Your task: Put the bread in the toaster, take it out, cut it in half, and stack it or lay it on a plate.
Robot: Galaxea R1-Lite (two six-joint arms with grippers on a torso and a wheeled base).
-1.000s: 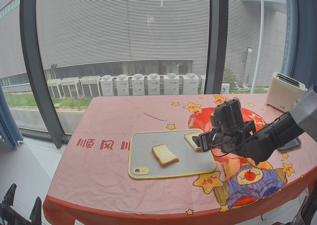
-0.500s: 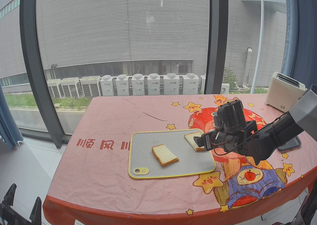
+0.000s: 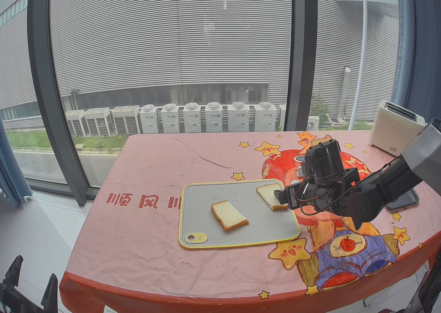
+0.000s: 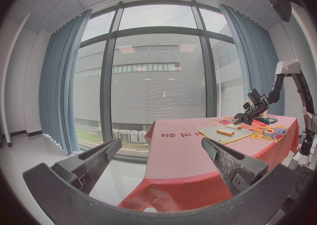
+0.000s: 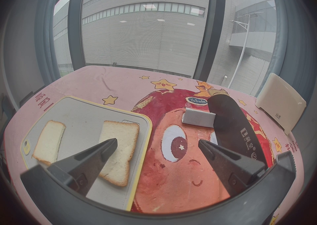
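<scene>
on the cutting board (image 3: 202, 204) lie two pieces well apart: left bread half (image 3: 229, 215) and right bread half (image 3: 268, 194). right gripper (image 3: 281, 198) hovers beside the latter, jaws spread, empty (left gripper (image 4: 158, 144) gapes too).

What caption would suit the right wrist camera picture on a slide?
Open right gripper hovers by the cutting board with its two bread pieces; knife and toaster sit beyond.

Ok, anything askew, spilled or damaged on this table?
Nothing stands out. The two bread halves lie flat, apart, on the board; the toaster stands upright; the right gripper, jaws open, hovers by one half.
</scene>
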